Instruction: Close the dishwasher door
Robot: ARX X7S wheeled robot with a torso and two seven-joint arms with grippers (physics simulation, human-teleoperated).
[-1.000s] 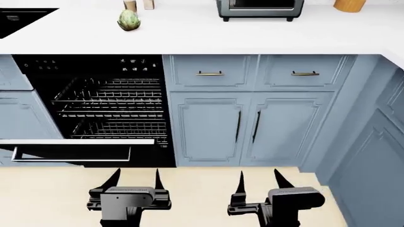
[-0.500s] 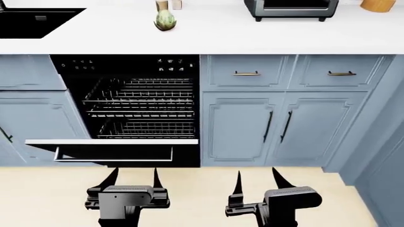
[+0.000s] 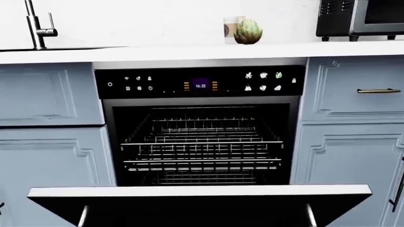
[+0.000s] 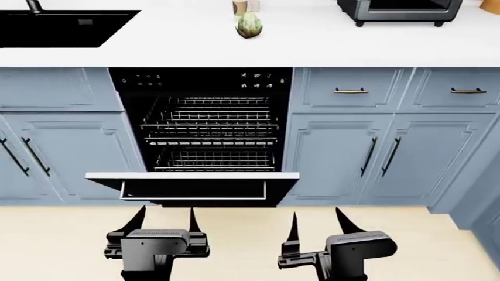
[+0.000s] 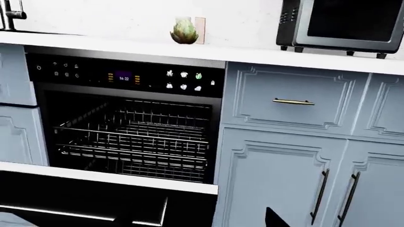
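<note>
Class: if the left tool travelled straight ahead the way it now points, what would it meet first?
Probably the open dishwasher door: the left tool points at the door's lowered front edge, with bare floor between them. Depth is unclear; if it passed above the edge, the racks would come next.

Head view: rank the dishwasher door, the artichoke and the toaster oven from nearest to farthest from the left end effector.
1. Dishwasher door, hanging open just ahead of the left end effector.
2. Artichoke, on the counter above the dishwasher.
3. Toaster oven, far off to the right on the counter.
</note>
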